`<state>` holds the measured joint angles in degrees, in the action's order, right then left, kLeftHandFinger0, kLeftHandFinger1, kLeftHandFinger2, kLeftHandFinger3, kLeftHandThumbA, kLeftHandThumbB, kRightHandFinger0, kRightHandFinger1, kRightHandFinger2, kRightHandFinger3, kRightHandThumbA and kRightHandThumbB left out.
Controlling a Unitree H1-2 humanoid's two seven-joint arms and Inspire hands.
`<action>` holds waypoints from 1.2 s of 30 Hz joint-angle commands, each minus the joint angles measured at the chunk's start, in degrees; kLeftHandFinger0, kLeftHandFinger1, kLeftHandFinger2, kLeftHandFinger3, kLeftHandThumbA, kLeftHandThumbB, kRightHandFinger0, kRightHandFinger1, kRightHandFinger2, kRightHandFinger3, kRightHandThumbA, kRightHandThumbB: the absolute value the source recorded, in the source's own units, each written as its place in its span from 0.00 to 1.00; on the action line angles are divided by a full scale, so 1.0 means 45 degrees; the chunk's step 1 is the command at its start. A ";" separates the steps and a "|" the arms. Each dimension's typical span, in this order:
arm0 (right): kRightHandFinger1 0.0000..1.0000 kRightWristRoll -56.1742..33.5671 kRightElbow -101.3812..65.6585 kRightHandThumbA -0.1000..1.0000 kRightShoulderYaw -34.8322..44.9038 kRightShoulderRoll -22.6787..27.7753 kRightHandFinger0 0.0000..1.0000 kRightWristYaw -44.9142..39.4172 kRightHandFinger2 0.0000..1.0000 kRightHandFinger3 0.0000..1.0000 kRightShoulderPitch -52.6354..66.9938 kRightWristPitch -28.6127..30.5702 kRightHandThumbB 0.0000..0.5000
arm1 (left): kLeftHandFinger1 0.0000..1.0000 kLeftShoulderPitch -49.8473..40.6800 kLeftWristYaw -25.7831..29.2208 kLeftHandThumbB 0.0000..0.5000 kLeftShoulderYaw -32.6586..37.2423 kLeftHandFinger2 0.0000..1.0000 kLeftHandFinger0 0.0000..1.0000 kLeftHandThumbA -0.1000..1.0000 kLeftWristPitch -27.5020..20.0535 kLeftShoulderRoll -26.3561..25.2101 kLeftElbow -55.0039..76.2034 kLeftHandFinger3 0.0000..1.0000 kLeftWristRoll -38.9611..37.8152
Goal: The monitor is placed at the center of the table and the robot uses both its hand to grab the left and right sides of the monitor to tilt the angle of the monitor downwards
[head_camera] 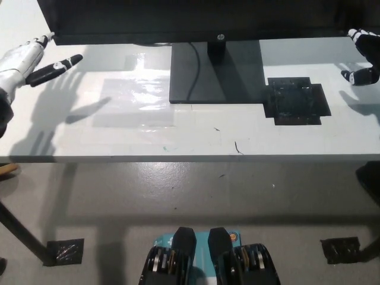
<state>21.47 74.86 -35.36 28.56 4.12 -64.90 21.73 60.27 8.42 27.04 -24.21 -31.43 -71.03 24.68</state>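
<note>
The black monitor [196,21] stands at the far middle of the white table [119,139] on a dark rectangular base [237,77]; only its lower bezel and screen bottom show. My white left hand [24,62] hovers open beside the monitor's lower left corner, one fingertip [50,37] right at that corner. My black right hand [362,56] is at the picture's right edge, by the monitor's lower right corner, fingers apart, holding nothing. Neither hand grips the screen's sides.
A black tape patch [297,101] lies on the table right of the base. A glossy clear film [139,95] covers the tabletop left of the base. The table's front edge [190,158] runs across the middle. More tape marks the floor [65,251].
</note>
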 commanded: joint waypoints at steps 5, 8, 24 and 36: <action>1.00 -0.1523 -0.7843 0.76 0.2495 0.1491 1.00 -0.0965 1.00 1.00 0.3775 0.0462 1.00 | 1.00 -0.2407 -0.1541 0.92 -0.1572 1.00 1.00 0.92 -0.0470 -0.0190 0.4174 1.00 -0.1665; 1.00 -0.2649 -1.2289 0.81 0.3707 0.2032 1.00 -0.1119 1.00 1.00 0.5812 -0.0253 0.96 | 1.00 -0.4071 -0.2325 0.96 -0.2258 1.00 1.00 0.96 0.0051 -0.0754 0.7690 1.00 -0.2942; 1.00 -0.1662 -2.3512 1.00 0.8391 0.1122 1.00 0.1272 1.00 1.00 1.2833 0.0068 0.91 | 1.00 -1.1388 -0.1116 0.94 -0.4694 1.00 1.00 0.95 0.1207 -0.2009 2.0876 1.00 -0.6334; 1.00 -0.0461 -2.5896 0.98 0.6263 -0.1252 1.00 0.2312 1.00 1.00 1.4362 0.1156 0.91 | 1.00 -1.5333 -0.0538 0.79 -0.4274 1.00 1.00 0.92 -0.0604 -0.1271 2.4650 1.00 -0.7205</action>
<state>18.88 -4.74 -13.28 27.11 2.67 -4.62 20.85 3.74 5.05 14.53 -22.41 -31.09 -0.58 13.49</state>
